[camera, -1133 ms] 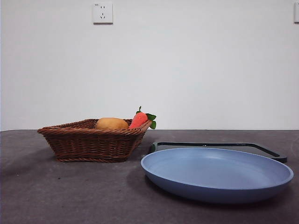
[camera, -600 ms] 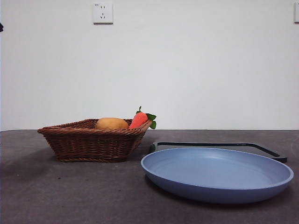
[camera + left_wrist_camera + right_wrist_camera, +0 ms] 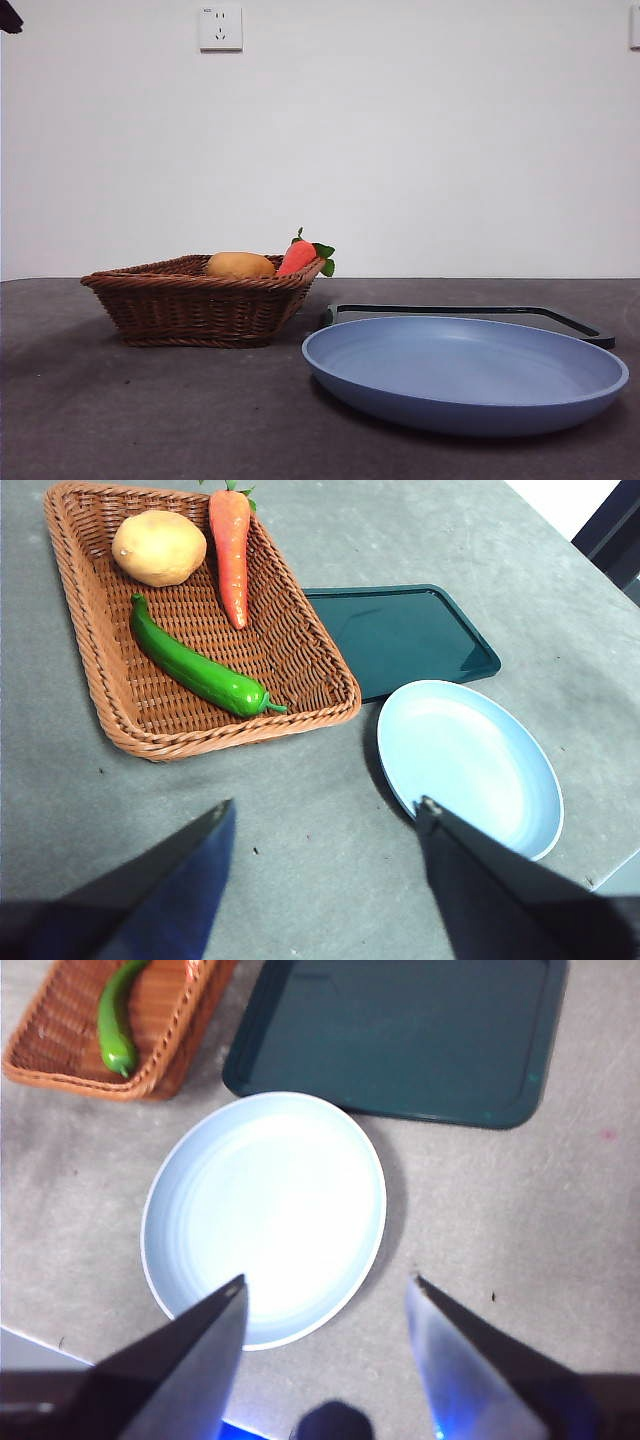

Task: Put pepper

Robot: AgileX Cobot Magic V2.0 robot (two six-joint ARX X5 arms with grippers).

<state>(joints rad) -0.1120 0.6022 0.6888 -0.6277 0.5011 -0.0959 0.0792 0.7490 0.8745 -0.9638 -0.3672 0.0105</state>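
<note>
The green pepper (image 3: pixel 200 670) lies flat inside the brown wicker basket (image 3: pixel 95 675), near its front rim. It also shows in the right wrist view (image 3: pixel 113 1015). In the front view the basket wall (image 3: pixel 190 310) hides it. My left gripper (image 3: pixel 325 825) is open and empty, high above the table in front of the basket. A black tip (image 3: pixel 8 15) shows at the top left corner of the front view. My right gripper (image 3: pixel 328 1295) is open and empty, high above the blue plate (image 3: pixel 265 1215).
A yellow potato (image 3: pixel 160 548) and an orange carrot (image 3: pixel 230 555) lie in the basket. A dark green tray (image 3: pixel 400 635) sits beside the basket, behind the blue plate (image 3: pixel 465 375). The table edge (image 3: pixel 40 1345) is close to the plate.
A black arm tip has come further into the top left corner of the front view. The basket, plate and tray have not moved.
</note>
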